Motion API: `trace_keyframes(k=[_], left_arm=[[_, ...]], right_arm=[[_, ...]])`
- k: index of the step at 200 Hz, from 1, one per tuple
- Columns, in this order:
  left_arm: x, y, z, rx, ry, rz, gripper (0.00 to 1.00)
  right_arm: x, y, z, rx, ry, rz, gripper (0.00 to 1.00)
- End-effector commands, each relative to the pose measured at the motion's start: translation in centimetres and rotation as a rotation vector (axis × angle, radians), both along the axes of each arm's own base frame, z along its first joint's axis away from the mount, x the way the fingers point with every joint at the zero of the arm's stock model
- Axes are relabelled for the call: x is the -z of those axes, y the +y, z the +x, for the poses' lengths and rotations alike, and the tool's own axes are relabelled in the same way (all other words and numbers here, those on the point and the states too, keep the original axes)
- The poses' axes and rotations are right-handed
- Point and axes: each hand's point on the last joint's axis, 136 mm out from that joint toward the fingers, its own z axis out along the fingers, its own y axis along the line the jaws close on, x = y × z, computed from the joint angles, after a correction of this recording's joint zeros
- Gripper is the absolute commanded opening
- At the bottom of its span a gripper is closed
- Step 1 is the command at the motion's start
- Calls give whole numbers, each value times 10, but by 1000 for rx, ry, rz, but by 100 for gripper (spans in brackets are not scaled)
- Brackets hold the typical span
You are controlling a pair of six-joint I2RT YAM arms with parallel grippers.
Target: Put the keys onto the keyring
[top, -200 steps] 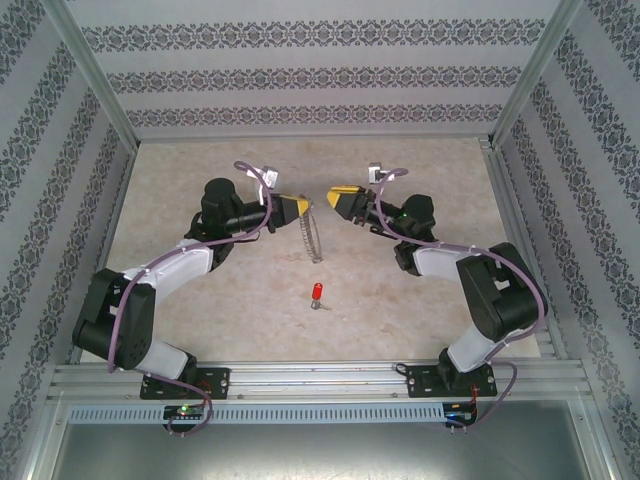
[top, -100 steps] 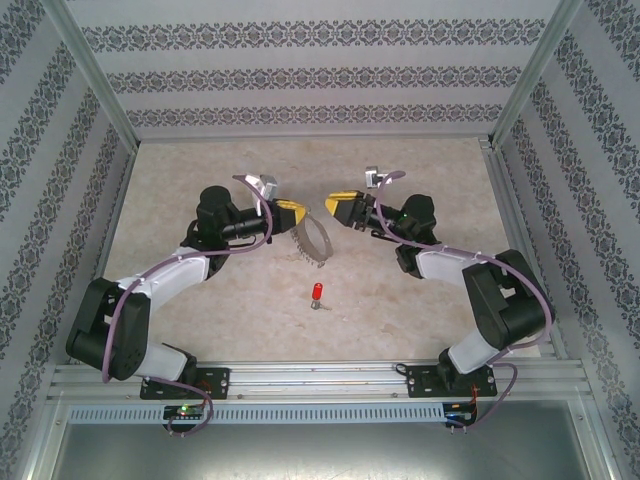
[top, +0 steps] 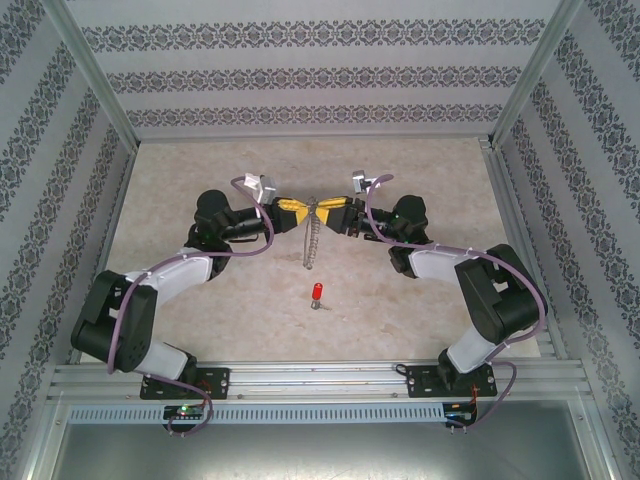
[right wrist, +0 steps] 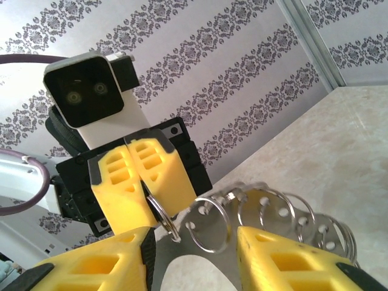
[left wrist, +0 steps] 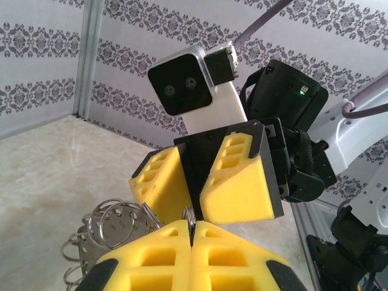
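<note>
The keyring (top: pixel 311 245), a grey metal loop fringed with small silvery split rings, hangs edge-on above the table's middle. My left gripper (top: pixel 300 208) is shut on one small ring at its top; in the left wrist view that ring (left wrist: pixel 191 216) is pinched between my closed yellow fingers (left wrist: pixel 151 254). My right gripper (top: pixel 330 207) faces it tip to tip, open. In the right wrist view its fingers (right wrist: pixel 285 257) straddle the keyring (right wrist: pixel 267 209) without closing on it. The key (top: pixel 315 292), red-headed with a short silver end, lies on the table nearer the arm bases, apart from both grippers.
The beige table (top: pixel 200 170) is boxed in by patterned walls (top: pixel 300 80) at the back and both sides. An aluminium rail (top: pixel 320 378) carries the arm bases along the near edge. Open tabletop surrounds the key.
My right gripper moved left until its tips met the left gripper's. The left gripper shifted slightly, and the keyring swung from a slanted loop to hanging edge-on between them. The key stayed put.
</note>
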Motion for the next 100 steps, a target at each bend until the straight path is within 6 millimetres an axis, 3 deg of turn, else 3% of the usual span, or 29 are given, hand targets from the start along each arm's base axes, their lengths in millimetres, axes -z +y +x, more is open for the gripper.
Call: trace_keyframes(k=[1,77,100], left_arm=[[-22,-3,-9,57,-88,-44,0],[-20,-7,-10,99,-56,-59,0],[-20,-7,-8,101,-51,-64,0]], right_arm=[[-18,7,-10,-43,-104,22,39],[-21,14,-9,-69,-109,30,34],[-22,17,-11,-84,-110,30,27]])
